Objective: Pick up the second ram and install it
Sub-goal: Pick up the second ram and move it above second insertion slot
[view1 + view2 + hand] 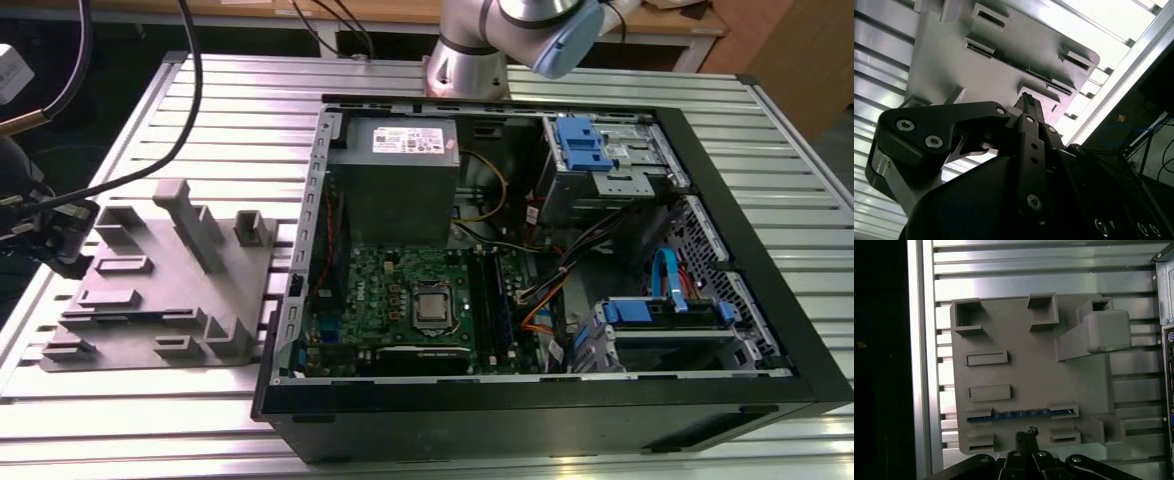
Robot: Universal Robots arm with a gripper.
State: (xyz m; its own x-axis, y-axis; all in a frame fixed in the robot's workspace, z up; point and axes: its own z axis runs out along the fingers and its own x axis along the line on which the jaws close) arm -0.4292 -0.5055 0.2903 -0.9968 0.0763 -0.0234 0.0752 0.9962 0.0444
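Note:
The second ram [1019,415] stands on edge in a slot of the grey holder tray [1034,360], showing as a thin bluish-dark strip between two low holders. In the second wrist view the ram [1019,67] is a dark line across the tray [949,45]. My gripper [1025,433] hangs above the tray's edge, just beside the ram and apart from it. Its black fingers [1026,100] are pressed together, shut, with nothing between them. In the exterior view the tray [147,300] lies on the table to the left of the open computer case [534,260].
A tall upright slab [1094,337] rises from the tray near the case's rear panel [1168,365]. Inside the case lie the green motherboard [387,300], the long dark memory slots [490,300] and the grey power supply [396,175]. The slatted table's edge [919,365] runs beside the tray.

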